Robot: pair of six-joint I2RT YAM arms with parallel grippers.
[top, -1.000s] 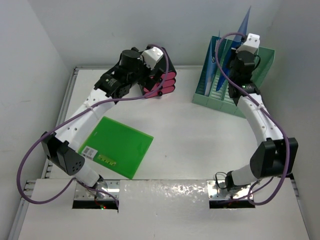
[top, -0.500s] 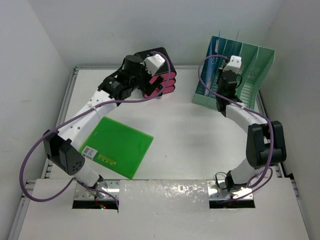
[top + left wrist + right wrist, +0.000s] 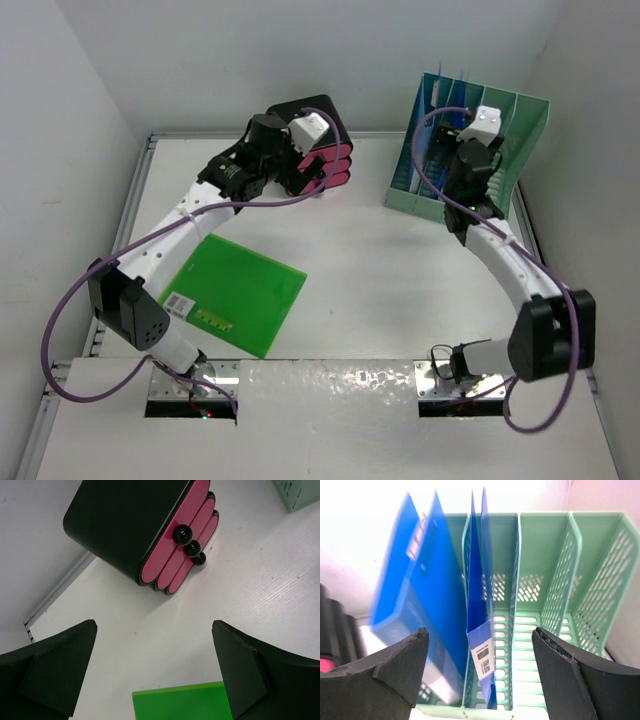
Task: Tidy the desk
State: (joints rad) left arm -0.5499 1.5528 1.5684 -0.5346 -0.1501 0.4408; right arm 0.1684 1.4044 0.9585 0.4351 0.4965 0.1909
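Note:
The desk (image 3: 380, 270) is a white tabletop. A green folder (image 3: 235, 290) lies flat at its front left. At the back right, a mint file rack (image 3: 520, 130) holds two blue folders. One (image 3: 482, 630), with a barcode label, stands in the second slot; the other (image 3: 415, 580) leans blurred in the leftmost slot. My right gripper (image 3: 480, 630) is open in front of the rack and holds nothing. My left gripper (image 3: 154, 624) is open above the desk, between the green folder (image 3: 185, 705) and a black drawer unit (image 3: 130, 520).
The drawer unit (image 3: 325, 165) with pink fronts and black knobs sits at the back centre. White walls close in behind and on both sides. Metal rails (image 3: 135, 200) edge the desk. The rack's right slots (image 3: 555, 595) hold nothing.
The right gripper lowered a raised blue folder into the rack, then opened and let it go. The left arm shifted slightly near the drawer unit.

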